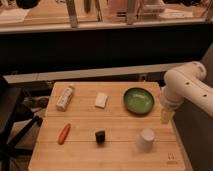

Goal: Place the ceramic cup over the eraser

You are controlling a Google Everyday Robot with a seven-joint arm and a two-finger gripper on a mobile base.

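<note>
Where the wooden table runs toward the bottom of the frame, its nearest strip is bare wood. Just behind that strip, at lower right, the ceramic cup stands on the tabletop, white and plain. The eraser, a small black block, sits at lower centre in the same row. It is well apart from the cup and to its left, so the cup does not cover it. Farther left in that row lies a slim orange-red object, angled on the wood.

At right of centre, the gripper hangs down at the table's right edge, above and to the right of the cup and not touching it. Whether it is clenched or released cannot be told, and nothing is seen in its grasp. The white arm bends away from it toward the right border.

In the far row a green bowl sits just left of the gripper. A flat white block lies at centre, and a white labelled bottle lies on its side at left. A dark chair stands at the left border, and behind the table runs a dark wall.
</note>
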